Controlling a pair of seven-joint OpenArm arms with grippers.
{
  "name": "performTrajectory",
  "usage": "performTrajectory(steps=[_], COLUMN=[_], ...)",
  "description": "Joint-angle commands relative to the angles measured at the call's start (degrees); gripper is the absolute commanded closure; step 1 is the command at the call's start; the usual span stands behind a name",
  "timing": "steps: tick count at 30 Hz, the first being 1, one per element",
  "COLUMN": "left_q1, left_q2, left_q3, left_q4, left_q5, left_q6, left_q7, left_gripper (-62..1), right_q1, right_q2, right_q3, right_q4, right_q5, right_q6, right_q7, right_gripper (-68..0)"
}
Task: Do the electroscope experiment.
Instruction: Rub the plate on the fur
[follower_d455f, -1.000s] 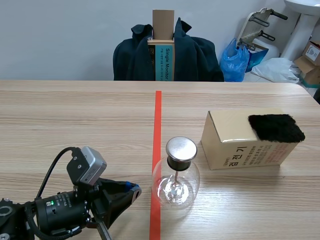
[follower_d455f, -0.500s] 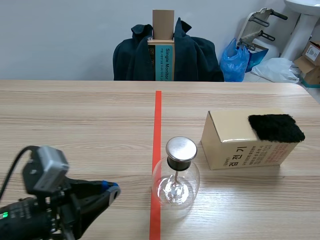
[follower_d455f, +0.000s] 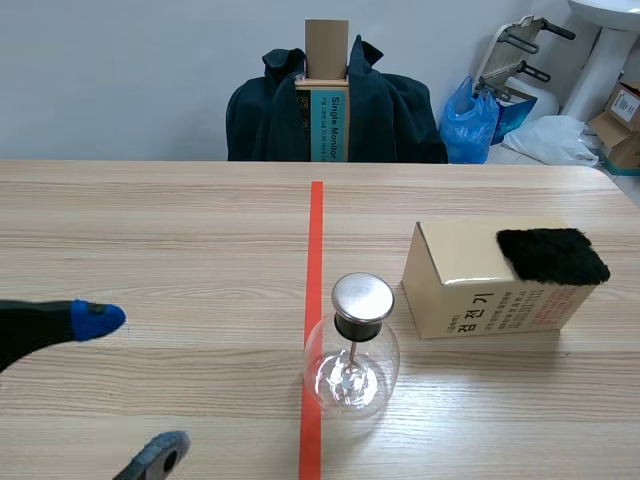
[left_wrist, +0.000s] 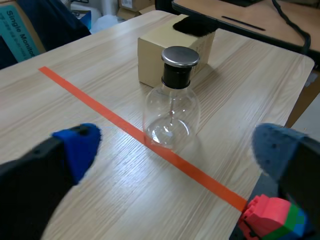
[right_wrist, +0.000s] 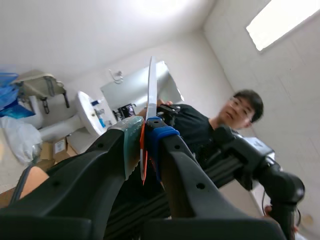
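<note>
The electroscope, a round glass flask (follower_d455f: 351, 358) with a metal cap (follower_d455f: 362, 297), stands on the orange tape line. In the left wrist view the flask (left_wrist: 171, 107) is ahead of my left gripper (left_wrist: 176, 146), apart from it. That gripper is open, with one blue pad (follower_d455f: 96, 320) and the other finger (follower_d455f: 156, 458) low at the scene's left. A black fur cloth (follower_d455f: 552, 255) lies on a cardboard box (follower_d455f: 470, 290). My right gripper (right_wrist: 142, 132) points somewhat above level, shut on a thin white strip (right_wrist: 151, 87) with an orange edge. It does not show in the scene view.
The box (left_wrist: 162, 42) sits just behind the flask, to its right in the scene. A block of red, green and blue bricks (left_wrist: 272, 222) lies by my left gripper's right finger. A chair with a dark coat (follower_d455f: 335, 110) stands beyond the table. A person (right_wrist: 200, 130) shows past the right gripper.
My left arm has drawn back to the left and up, away from the flask. Its fingers, together a second ago, now stand wide apart.
</note>
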Motion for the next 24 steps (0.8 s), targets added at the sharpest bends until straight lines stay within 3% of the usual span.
performTrajectory(steps=[1,4,9,17,24], left_q1=[-0.81,-0.81,-0.81,-0.81,-0.81], left_q2=[0.31,0.31,0.31,0.31,0.31], left_q3=[0.37,0.33,0.33,0.33,0.33], left_q4=[-0.63,-0.63,-0.63,-0.63,-0.63], left_q5=[-0.63,-0.20,-0.20,-0.22,-0.24], left_q6=[0.46,0.46,0.46,0.48,0.50], left_q7=[-0.92,-0.85,-0.87,-0.83,-0.85], left_gripper=[-62.3,-62.3,-62.3,-62.3,-62.3], right_q1=[0.50,1.05,5.55,11.32,14.97], right_q2=[0.92,0.61,-2.54,-8.59,-9.40], right_q3=[0.09,-0.94,-4.52,-8.55,-12.26], right_q4=[0.52,0.07,-2.84,-13.00,-21.33], right_q5=[-0.83,-4.02,-12.22,-28.87,-36.24], right_q6=[1.29,3.48,3.39,3.28,1.20], right_q7=[0.61,1.55,1.53,1.03,-0.13], right_gripper=[-0.8,-0.8,-0.8,-0.8,-0.8])
